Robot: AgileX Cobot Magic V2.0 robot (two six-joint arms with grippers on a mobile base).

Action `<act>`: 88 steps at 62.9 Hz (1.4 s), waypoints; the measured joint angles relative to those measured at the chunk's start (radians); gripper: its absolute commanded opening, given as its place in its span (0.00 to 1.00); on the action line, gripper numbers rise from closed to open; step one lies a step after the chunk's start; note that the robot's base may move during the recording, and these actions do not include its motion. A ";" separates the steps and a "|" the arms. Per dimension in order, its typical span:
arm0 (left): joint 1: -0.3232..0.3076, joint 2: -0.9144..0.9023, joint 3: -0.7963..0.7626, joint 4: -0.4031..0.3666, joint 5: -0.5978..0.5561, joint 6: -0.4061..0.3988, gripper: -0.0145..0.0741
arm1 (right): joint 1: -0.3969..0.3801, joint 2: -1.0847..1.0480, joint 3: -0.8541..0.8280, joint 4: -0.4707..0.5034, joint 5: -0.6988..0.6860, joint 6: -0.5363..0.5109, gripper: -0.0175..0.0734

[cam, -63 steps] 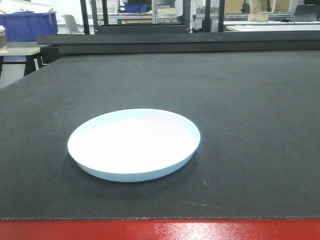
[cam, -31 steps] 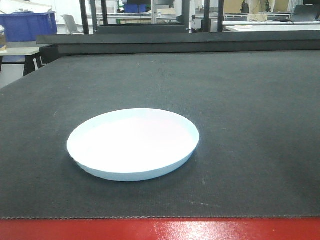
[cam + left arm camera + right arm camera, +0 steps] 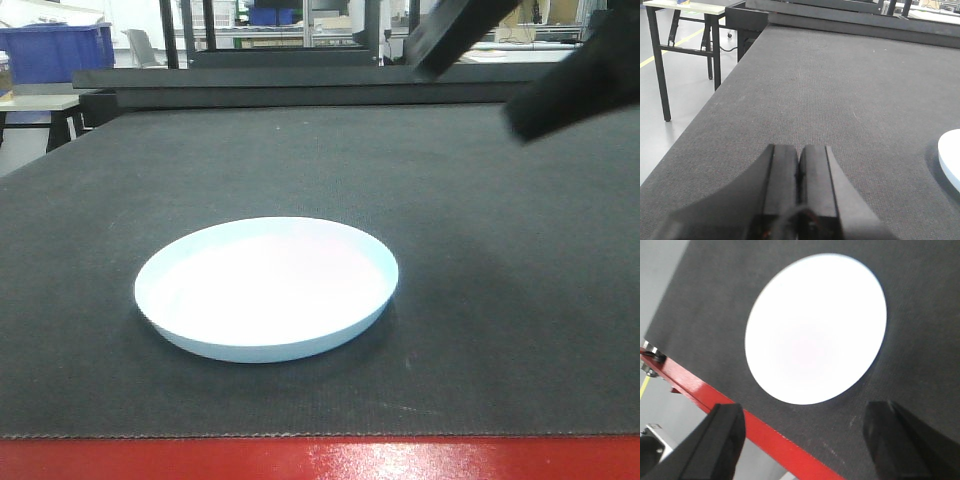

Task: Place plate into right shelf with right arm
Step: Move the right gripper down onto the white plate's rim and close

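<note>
The pale plate (image 3: pixel 265 290) lies flat on the black mat (image 3: pixel 480 250), near the front edge and left of centre. My right gripper (image 3: pixel 468 92) shows blurred at the upper right of the front view, above the mat and clear of the plate. In the right wrist view the right gripper (image 3: pixel 805 412) is open, its two fingers wide apart, with the plate (image 3: pixel 815 330) ahead of them. My left gripper (image 3: pixel 799 150) is shut and empty, low over the mat, and a sliver of the plate (image 3: pixel 952 157) shows at the right. The right shelf is out of view.
A red table edge (image 3: pixel 320 460) runs along the mat's front. A raised black ledge (image 3: pixel 300 85) bounds the back. A blue bin (image 3: pixel 55 50) stands far left behind. A side table (image 3: pixel 685 6) stands on the floor off the mat's left edge.
The right gripper has come into the front view at the upper right, where nothing showed before. The plate has stayed in place.
</note>
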 measured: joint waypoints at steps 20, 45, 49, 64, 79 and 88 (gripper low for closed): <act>0.000 0.000 0.000 0.000 0.000 0.000 0.11 | 0.044 0.284 -0.006 0.006 -0.125 0.000 0.87; 0.000 0.000 0.000 0.000 0.000 0.000 0.11 | 0.046 0.414 -0.098 0.010 -0.145 0.000 0.87; 0.000 0.000 0.000 0.000 0.000 0.000 0.11 | 0.046 0.427 -0.108 0.012 -0.145 0.000 0.87; 0.000 0.000 0.000 0.000 0.000 0.000 0.11 | 0.046 0.459 -0.114 0.017 -0.141 -0.002 0.85; 0.000 0.000 0.000 0.000 0.000 0.000 0.11 | 0.046 0.466 -0.116 0.011 -0.145 -0.002 0.63; 0.000 0.000 0.000 0.000 0.000 0.000 0.11 | 0.046 0.477 -0.116 0.013 -0.148 -0.002 0.46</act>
